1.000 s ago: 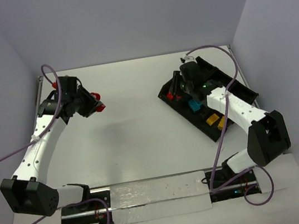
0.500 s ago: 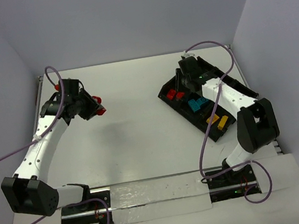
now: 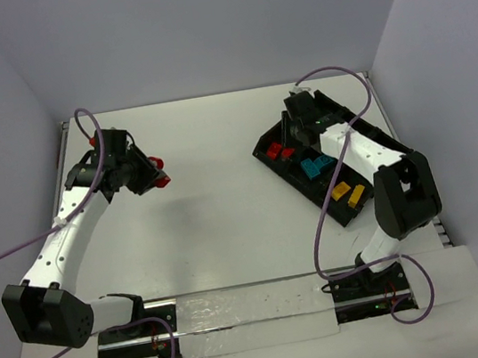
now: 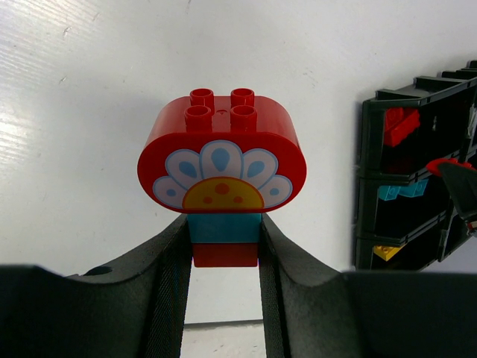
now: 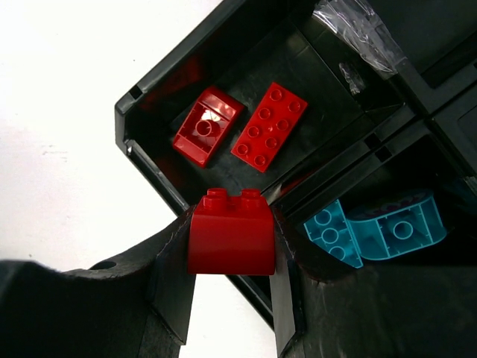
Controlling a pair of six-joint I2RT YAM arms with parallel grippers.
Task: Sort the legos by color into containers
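Right wrist view: red brick (image 5: 229, 233) sits pinched inside the right gripper (image 5: 229, 250)

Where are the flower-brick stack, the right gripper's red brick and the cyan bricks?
flower-brick stack (image 4: 221, 168): left wrist view, printed flower face.
red brick (image 5: 230, 240): right wrist view, curved face.
cyan bricks (image 5: 396, 227): right wrist view, arched one.

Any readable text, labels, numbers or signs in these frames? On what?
None readable.
Only marking: a printed flower, no letters or digits, on the red arched brick atop the clump in the left gripper.
The red brick in the right gripper, the tray and its bricks show no lettering.
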